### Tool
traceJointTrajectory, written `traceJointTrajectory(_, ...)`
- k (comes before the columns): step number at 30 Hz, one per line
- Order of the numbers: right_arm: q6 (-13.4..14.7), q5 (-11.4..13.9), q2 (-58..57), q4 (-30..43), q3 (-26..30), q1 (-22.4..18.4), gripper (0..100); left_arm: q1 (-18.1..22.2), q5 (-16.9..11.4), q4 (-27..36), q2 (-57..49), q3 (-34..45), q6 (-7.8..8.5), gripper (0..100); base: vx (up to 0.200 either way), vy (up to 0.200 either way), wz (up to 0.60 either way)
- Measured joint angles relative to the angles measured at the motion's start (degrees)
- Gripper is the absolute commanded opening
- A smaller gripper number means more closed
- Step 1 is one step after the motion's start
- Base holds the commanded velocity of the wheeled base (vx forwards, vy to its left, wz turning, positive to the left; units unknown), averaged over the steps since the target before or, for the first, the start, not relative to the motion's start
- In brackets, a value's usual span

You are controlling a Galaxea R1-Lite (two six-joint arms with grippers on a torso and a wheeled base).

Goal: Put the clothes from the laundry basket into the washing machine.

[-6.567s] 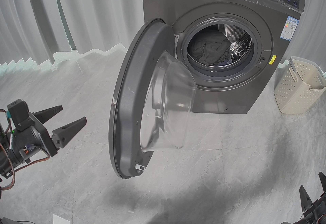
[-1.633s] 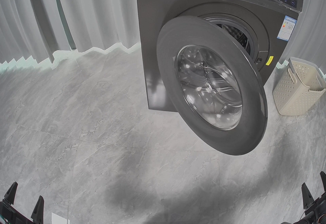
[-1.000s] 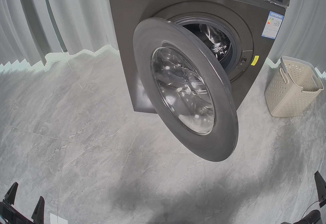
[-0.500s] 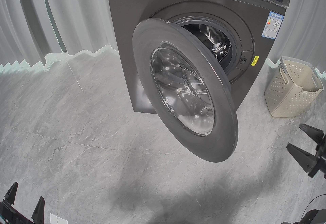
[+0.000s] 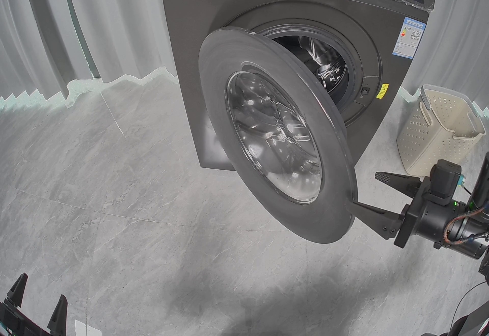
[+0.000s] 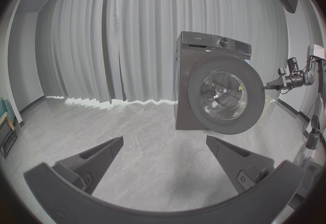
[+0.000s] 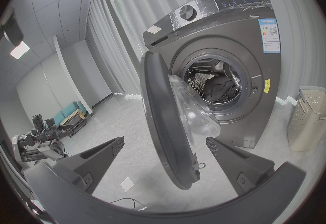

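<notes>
Closing stage: clothes [image 7: 217,87] lie in the drum [image 7: 198,77]; your spread right tool [image 5: 364,191] sits at the door [image 5: 275,133] rim.
Next: likely push door shut.

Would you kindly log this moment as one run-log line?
door half open | dark clothes in drum | basket beside washer | right gripper open near door edge | left gripper open

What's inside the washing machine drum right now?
A dark bundle of clothing lies in the drum, in the right wrist view. Anything beneath or behind it is hidden; in the head view the half-open door covers much of the opening.
</notes>
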Motion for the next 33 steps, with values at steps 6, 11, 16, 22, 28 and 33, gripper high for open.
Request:
traceJointTrajectory(6,-0.17,-0.62,4.52,-3.17,-1.63,-2.89,100,-0.05,0.02,0.00,0.02,0.00,0.00,100,0.000,0.000,0.00)
traceJointTrajectory(11,-0.77,-0.84,6.40,-5.99,-1.77,-9.91,100,-0.02,0.02,0.01,0.05,0.00,0.00,100,0.000,0.000,0.00)
traceJointTrajectory(16,-2.11,-1.01,6.92,-7.58,-1.22,-16.68,100,-0.02,0.02,0.00,0.05,0.00,0.02,100,0.000,0.000,0.00)
traceJointTrajectory(22,-2.52,-0.85,6.03,-7.74,2.06,-17.12,100,0.00,0.02,0.00,0.07,0.00,0.05,100,0.000,0.000,0.00)
traceJointTrajectory(28,-1.89,-0.57,4.71,-7.85,6.63,-8.23,100,0.00,0.05,0.00,0.07,0.00,0.00,100,0.000,-0.167,0.00)
traceJointTrajectory(33,-0.09,-0.38,3.94,-7.88,8.85,-1.87,100,0.02,0.05,0.01,0.10,0.00,0.02,100,0.000,-0.200,0.00)
